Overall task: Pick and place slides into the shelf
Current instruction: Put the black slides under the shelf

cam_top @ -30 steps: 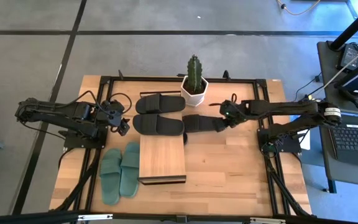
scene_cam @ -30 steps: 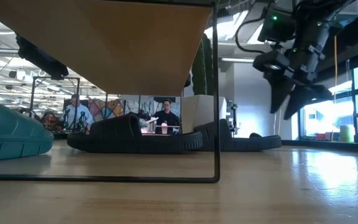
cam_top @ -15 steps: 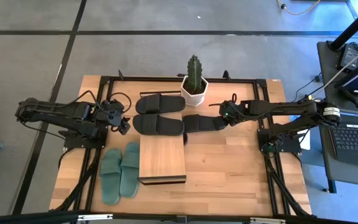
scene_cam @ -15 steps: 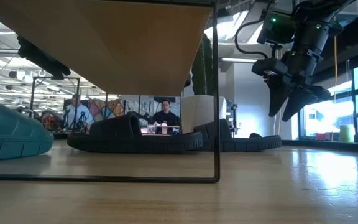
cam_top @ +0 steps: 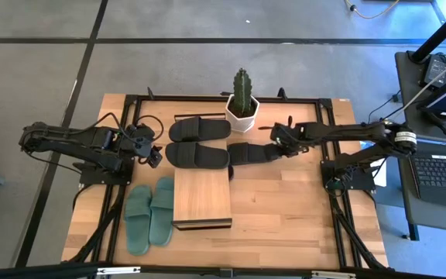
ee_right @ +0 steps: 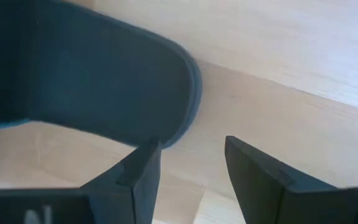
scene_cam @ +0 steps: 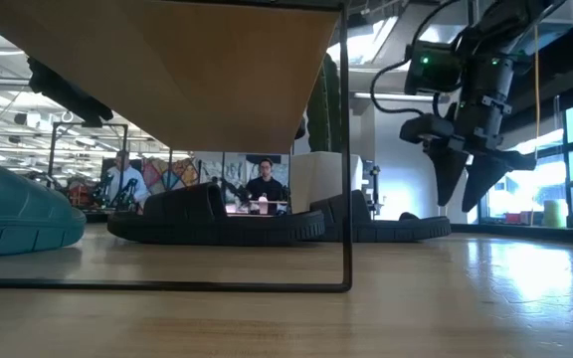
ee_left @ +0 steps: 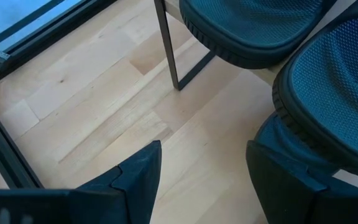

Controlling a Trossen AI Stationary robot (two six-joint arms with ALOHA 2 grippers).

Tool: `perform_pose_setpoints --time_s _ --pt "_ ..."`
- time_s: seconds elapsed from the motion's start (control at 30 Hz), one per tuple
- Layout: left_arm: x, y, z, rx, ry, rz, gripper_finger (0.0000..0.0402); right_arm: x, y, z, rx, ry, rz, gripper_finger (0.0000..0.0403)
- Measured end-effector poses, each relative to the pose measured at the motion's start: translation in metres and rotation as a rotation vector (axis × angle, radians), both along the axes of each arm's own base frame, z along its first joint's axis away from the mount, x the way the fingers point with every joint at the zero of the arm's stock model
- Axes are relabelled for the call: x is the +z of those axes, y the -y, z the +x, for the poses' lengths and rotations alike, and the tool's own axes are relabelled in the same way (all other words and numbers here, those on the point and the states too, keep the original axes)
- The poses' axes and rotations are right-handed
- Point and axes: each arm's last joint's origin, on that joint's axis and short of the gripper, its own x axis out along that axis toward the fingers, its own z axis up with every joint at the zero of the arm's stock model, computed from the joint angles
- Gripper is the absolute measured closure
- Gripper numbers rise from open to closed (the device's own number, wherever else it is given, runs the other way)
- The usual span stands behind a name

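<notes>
Hovering: my right gripper [cam_top: 272, 139] sits over the heel end of a black slide [cam_top: 248, 153], fingers apart, nothing held
right fingers: pointing down, clear of the tabletop [cam_top: 285, 209] in the low view; in my right wrist view the slide's rounded end [ee_right: 104, 87] lies just past the fingertips [ee_right: 145, 165]
that slide: flat on the table, right of the other black ones, its far end tucked by the shelf [cam_top: 202, 198] corner
left gripper [cam_top: 155, 159]: parked at the table's left side, fingers part open, empty; left wrist view shows black slide edges [ee_left: 334, 93] and a shelf leg [ee_left: 166, 43] just ahead
black pair [cam_top: 198, 141]: side by side on the shelf, lying on its plank
green pair [cam_top: 150, 215]: side by side, left of the shelf, touching each other
shelf: front of plank top bare, two black slides on it
cactus pot [cam_top: 242, 108]: behind the slides, upright
background: people [scene_cam: 264, 187] in the room beyond, low view only
</notes>
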Motion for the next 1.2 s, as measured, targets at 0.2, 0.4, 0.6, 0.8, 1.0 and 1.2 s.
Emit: perform_pose_setpoints --time_s 0.2,0.4,0.6,0.8,1.0,1.2 --pt "0.000 0.000 0.000 0.000 -0.001 0.000 0.0177 -0.004 0.011 0.002 0.006 0.016 0.023 0.0224" --pt "0.000 0.000 0.000 -0.001 -0.001 0.000 0.0177 -0.014 0.019 -0.005 -0.030 0.031 0.072 0.0224" --pt "0.000 0.000 0.000 -0.004 -0.003 0.001 0.0177 -0.034 0.022 -0.010 -0.040 0.151 0.110 0.0224" --pt "0.000 0.000 0.000 -0.004 -0.003 0.001 0.0177 -0.047 0.022 -0.013 -0.044 0.252 0.111 0.0230" --pt "0.000 0.000 0.000 -0.003 -0.003 0.001 0.0177 -0.054 0.020 -0.016 -0.042 0.285 0.097 0.0281" --pt "0.000 0.000 0.000 0.006 -0.002 0.019 0.0177 -0.054 0.020 -0.016 0.016 0.294 0.058 0.0342"
